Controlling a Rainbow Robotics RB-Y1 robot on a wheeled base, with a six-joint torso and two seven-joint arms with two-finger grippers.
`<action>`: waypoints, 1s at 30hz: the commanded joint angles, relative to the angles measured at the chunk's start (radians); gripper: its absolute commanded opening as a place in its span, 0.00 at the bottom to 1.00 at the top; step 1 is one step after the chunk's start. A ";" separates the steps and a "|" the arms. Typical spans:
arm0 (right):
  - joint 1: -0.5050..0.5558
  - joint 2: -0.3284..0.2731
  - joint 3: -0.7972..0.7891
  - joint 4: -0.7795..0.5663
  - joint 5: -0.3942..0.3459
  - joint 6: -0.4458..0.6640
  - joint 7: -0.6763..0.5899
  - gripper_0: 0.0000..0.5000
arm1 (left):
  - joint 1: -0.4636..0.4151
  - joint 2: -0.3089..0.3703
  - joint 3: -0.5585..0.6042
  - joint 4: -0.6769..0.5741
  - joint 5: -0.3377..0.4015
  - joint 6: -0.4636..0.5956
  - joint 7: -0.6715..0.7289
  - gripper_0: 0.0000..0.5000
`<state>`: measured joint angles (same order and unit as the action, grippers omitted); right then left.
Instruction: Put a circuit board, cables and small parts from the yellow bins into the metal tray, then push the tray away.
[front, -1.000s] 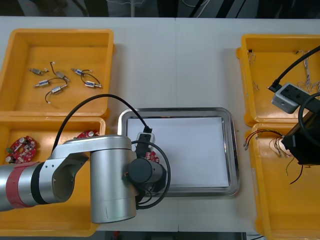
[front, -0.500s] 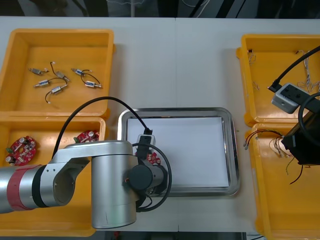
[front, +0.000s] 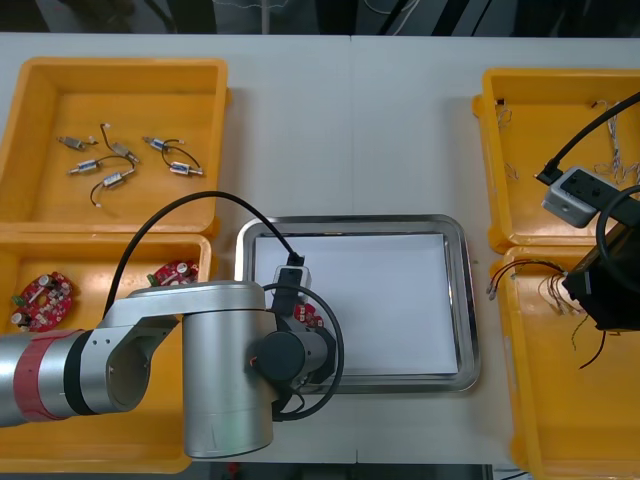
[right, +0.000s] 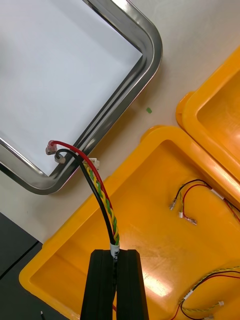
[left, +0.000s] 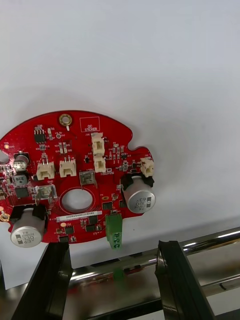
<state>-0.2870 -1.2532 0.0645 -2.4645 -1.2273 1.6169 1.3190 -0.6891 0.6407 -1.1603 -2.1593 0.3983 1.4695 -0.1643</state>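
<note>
One board (left: 75, 180): lying on white inside of tray (front: 461, 300).
Left gripper (left: 112, 248): fingers apart, over tray's near rim.
Right gripper (right: 114, 256): clamped on cable (right: 101, 196), above bin (right: 165, 250).

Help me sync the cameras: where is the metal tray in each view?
Front view: metal tray mid-table, between the yellow bins.
Right wrist view: its rounded corner beyond the right hand, behind the red and yellow cable that hand grips.
Left wrist view: its shiny rim between the left hand's open fingers, red circuit board lying just beyond.
Shared landmark: the tray's white inside.
</note>
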 joint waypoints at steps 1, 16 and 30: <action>-0.029 0.008 0.006 -0.037 -0.015 -0.003 0.039 0.00 | 0.000 -0.001 0.013 -0.025 -0.010 -0.009 0.085 1.00; -0.162 0.009 0.152 -0.090 -0.023 -0.003 0.052 0.00 | -0.007 0.039 0.274 -0.086 0.111 0.121 0.040 1.00; -0.463 0.149 0.509 -0.077 0.095 0.072 0.098 0.00 | -0.006 0.103 0.577 -0.119 0.317 0.327 -0.169 1.00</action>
<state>-0.6770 -1.1535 0.5178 -2.5305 -1.1598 1.6573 1.3807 -0.6889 0.6960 -0.6611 -2.2411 0.6757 1.7625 -0.2070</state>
